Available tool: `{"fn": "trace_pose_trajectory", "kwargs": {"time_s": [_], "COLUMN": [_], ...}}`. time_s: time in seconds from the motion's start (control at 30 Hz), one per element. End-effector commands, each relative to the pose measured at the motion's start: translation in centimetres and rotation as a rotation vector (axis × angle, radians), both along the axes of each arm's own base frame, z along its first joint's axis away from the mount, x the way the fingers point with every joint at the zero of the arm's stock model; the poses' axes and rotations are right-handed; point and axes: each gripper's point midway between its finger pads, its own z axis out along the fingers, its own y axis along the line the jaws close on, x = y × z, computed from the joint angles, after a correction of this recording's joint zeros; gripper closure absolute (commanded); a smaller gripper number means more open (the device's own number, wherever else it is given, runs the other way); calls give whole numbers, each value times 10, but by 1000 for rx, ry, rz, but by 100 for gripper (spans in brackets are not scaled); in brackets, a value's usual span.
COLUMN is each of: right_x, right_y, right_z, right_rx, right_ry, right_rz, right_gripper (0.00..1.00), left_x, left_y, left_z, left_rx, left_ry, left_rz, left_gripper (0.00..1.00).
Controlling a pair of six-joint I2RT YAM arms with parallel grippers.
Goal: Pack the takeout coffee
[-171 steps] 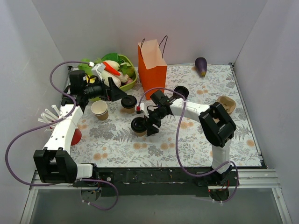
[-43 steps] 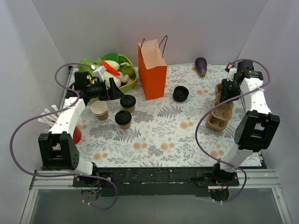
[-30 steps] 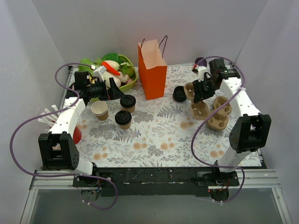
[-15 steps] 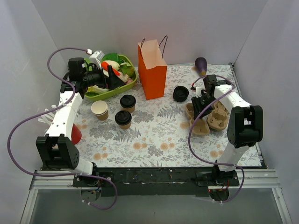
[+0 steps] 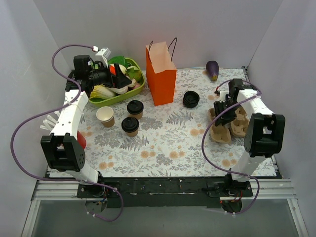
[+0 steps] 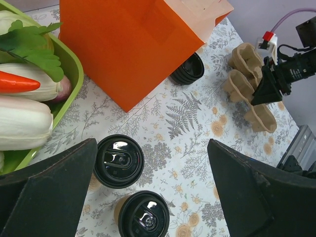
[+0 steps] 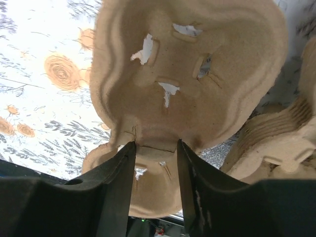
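Two lidded brown coffee cups and one open, lidless cup stand at the left-middle of the table. Both lidded cups show in the left wrist view. My left gripper is open and empty, held high over the green bowl's edge. My right gripper is shut on the rim of a brown pulp cup carrier, tilted at the right side. A second carrier lies right beside it.
The orange paper bag stands open at the back middle. A stack of black lids lies to its right. A green bowl of vegetables is back left, an eggplant back right, a red object at the left edge.
My right gripper has carried the pulp carrier rightward and still holds it close against the second carrier. My left gripper has stayed over the green bowl, shifting slightly.
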Motion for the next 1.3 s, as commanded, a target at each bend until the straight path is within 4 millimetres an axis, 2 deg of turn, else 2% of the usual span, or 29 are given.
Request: {"fn": "trace_pose_trajectory", "kwargs": {"time_s": [0.0,0.03,0.07,0.1,0.13,0.27,0.4,0.43,0.5,0.53,0.6,0.67,0.73,0.77,0.8,0.83,0.87,0.97,1.07,1.17,1.2,1.27], "right_x": [37,41,48,51,54,53,79,100,123,142,161,181,192,192,199,205,204,212,226,235,237,235], "right_y": [31,36,46,50,51,57,83,100,119,136,152,170,188,205,214,220,235,259,264,259,256,253], "right_z": [57,63,77,80,82,74,98,127,152,193,222,258,257,273,261,258,260,239,222,218,217,219], "right_rx": [74,75,77,73,52,41,164,249,353,442,525,569,603,623,626,607,607,561,465,405,389,384], "right_ry": [-184,-196,-235,-239,-245,-218,-323,-428,-507,-640,-720,-860,-859,-890,-868,-875,-890,-874,-881,-902,-907,-903], "right_rz": [129,144,176,192,198,196,229,256,251,295,270,298,305,338,344,326,340,318,248,198,186,168], "right_gripper": [44,40,35,27,24,23,23,23,22,21,13,10,9,8,9,9,8,8,14,21,30,40], "left_x": [-12,-14,-16,-18,-19,-21,-27,-29,-34,-36,-39,-41,-42,-43,-43,-43,-44,-46,-45,-39,-36,-28], "left_y": [-3,-3,-3,-3,-4,-4,-4,-4,-4,-4,-3,-1,0,1,2,3,3,5,7,11,11,12], "left_z": [20,19,20,20,17,17,24,23,22,23,24,27,29,28,30,30,30,33,34,39,39,46], "left_rx": [-5,-5,-5,-6,-9,-21,-21,-15,-9,-1,8,24,37,46,57,62,66,72,79,85,82,65], "left_ry": [-64,-63,-66,-63,-55,-43,-63,-67,-64,-71,-74,-95,-105,-98,-110,-109,-105,-110,-108,-116,-114,-122], "left_rz": [-25,-27,-27,-30,-30,-28,-32,-34,-41,-44,-47,-47,-44,-40,-41,-38,-37,-31,-11,26,36,71], "left_gripper": [4,4,4,4,4,4,4,4,3,4,3,3,3,2,2,2,2,2,2,2,2,2]}}
